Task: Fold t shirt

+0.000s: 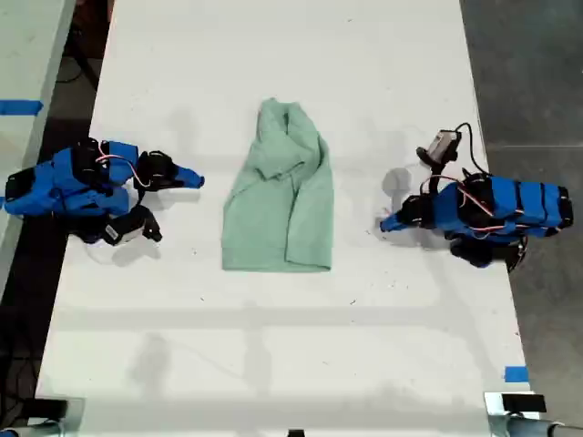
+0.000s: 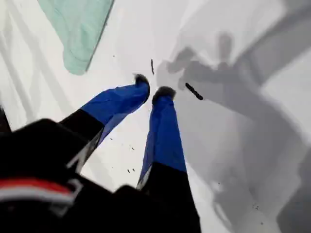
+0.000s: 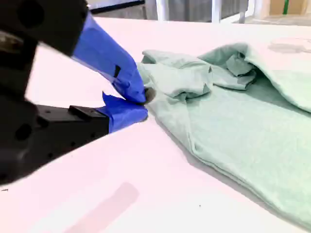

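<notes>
The t shirt (image 1: 278, 196) lies on the table (image 1: 273, 364), folded narrow, its top rumpled; we judge a crosswise fold remains. In the exterior view, our second gripper (image 1: 196, 178) sits at its 9 o'clock, pinched, empty; our first gripper (image 1: 387, 223) at 3 o'clock, barely parted, empty.

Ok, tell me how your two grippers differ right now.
My first gripper shows a narrow gap between its tips; my second gripper has its tips together. My first gripper sits at the exterior view's right, beside the t shirt's flat lower half; my second gripper sits at that view's left, nearer the crumpled upper half. Both are blue, empty and low over the white table.
</notes>
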Tool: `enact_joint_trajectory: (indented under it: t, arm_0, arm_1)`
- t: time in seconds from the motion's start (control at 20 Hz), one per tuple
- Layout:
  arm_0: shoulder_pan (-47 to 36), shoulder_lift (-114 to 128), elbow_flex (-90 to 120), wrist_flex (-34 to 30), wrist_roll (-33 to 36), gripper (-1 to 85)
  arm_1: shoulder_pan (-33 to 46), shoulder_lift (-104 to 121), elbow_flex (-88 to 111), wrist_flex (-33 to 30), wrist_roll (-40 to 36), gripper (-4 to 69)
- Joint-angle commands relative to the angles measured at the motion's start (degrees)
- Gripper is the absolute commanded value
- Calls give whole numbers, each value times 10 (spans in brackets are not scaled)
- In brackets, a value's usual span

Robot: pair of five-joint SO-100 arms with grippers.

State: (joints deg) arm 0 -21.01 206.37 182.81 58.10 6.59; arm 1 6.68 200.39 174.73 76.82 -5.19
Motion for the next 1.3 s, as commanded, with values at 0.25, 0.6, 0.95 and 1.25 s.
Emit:
enact_joint_trajectory:
  t: [0.25, 0.6, 0.95, 1.25]
  arm_0:
    - [-1, 4, 10, -10, -4, 0]
    - [45, 4, 13, -62, 44, 0]
    - [115, -602, -461, 123, -4, 0]
    - [163, -962, -671, 156, -34, 213]
  arm_1:
    - [-2, 8, 29, 3, -7, 57]
    - [-2, 8, 29, 3, -7, 57]
    - [-2, 8, 29, 3, -7, 57]
    - [-2, 8, 29, 3, -7, 57]
